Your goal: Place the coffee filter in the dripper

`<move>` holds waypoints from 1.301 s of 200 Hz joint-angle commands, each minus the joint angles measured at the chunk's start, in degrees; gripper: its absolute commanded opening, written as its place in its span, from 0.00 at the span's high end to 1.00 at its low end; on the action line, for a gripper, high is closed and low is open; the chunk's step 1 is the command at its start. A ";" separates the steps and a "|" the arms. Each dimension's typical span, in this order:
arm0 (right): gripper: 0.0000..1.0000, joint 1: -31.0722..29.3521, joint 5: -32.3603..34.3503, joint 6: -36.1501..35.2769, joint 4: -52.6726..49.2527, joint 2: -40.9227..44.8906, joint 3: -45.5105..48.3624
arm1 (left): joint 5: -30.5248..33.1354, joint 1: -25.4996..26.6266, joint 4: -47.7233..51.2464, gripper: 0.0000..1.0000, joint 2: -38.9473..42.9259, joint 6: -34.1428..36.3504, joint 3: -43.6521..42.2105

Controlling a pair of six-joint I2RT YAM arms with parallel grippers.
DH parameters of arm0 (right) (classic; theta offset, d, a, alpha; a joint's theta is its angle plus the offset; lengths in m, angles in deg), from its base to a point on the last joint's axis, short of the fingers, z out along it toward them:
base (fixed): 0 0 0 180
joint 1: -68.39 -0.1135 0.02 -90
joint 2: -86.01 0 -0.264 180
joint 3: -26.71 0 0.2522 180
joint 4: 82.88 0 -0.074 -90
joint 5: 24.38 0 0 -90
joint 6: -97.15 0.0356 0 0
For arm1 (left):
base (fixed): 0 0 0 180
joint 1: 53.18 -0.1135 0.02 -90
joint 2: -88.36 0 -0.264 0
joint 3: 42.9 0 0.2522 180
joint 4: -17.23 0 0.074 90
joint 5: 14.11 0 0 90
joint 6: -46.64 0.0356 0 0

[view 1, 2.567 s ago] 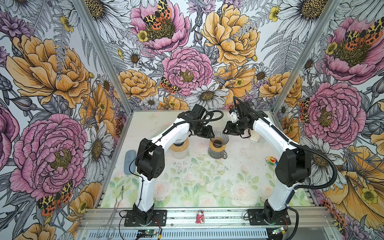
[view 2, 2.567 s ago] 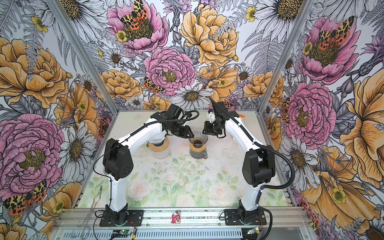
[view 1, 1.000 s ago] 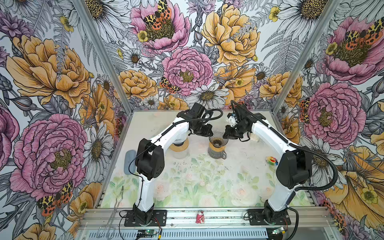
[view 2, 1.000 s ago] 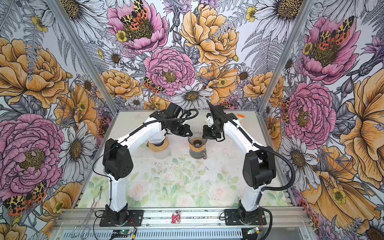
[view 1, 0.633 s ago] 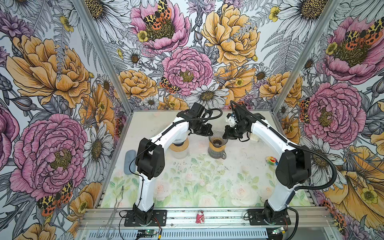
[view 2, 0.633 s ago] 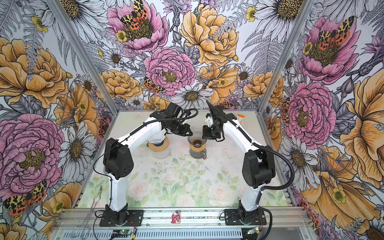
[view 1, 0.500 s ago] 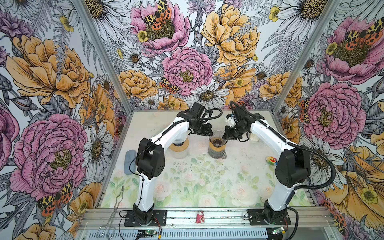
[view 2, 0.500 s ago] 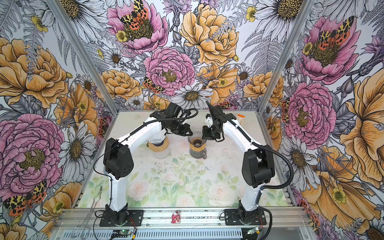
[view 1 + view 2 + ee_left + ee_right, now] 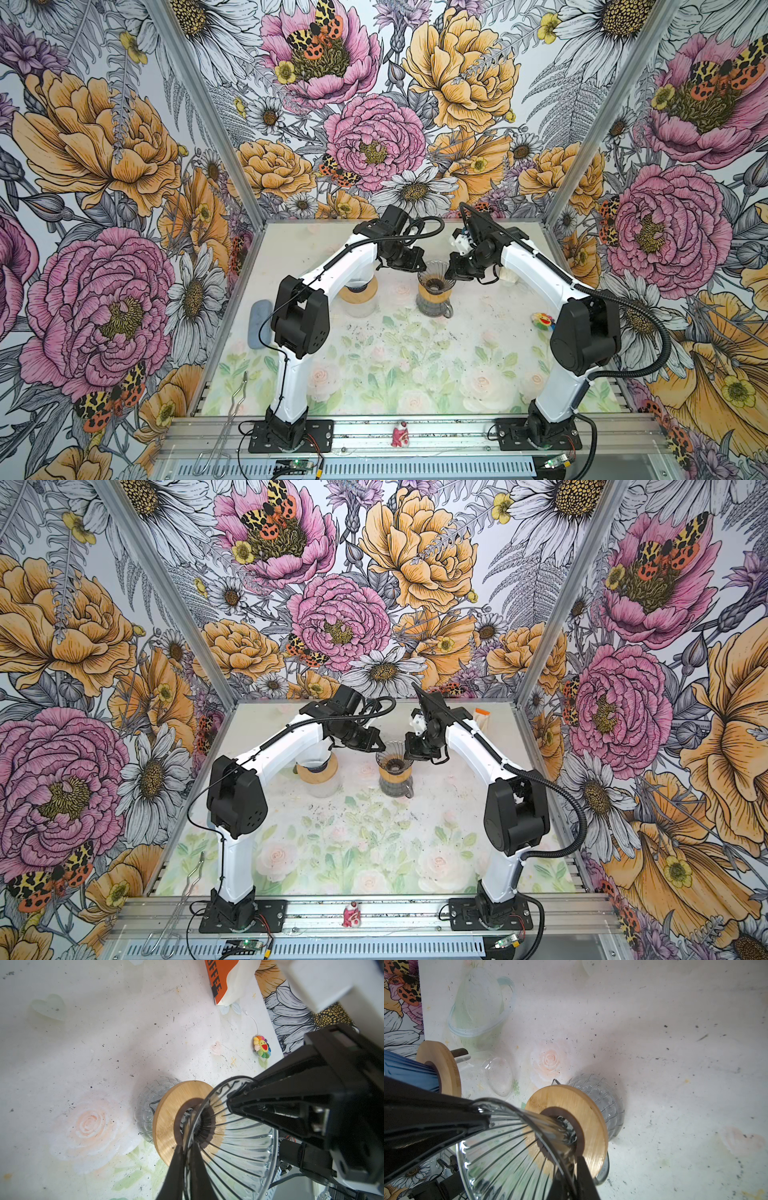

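Left gripper [image 9: 417, 269] and right gripper [image 9: 452, 274] each clamp the clear dripper [image 9: 435, 282] rim, jaws nearly closed; second unit, blue dripper [image 9: 404, 1072], stands nearby.

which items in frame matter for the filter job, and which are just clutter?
Job: glass dripper on its carafe; left gripper and right gripper, each pinching its rim. No filter in sight.
Clutter: blue dripper, coffee bag, flower toy, grey pad, wire tongs, red figurine.
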 commanded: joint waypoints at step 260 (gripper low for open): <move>0.81 0.14 0.75 -0.06 -0.43 -1.85 -3.68 | 2.98 -0.34 3.04 0.92 -3.95 0.74 -0.27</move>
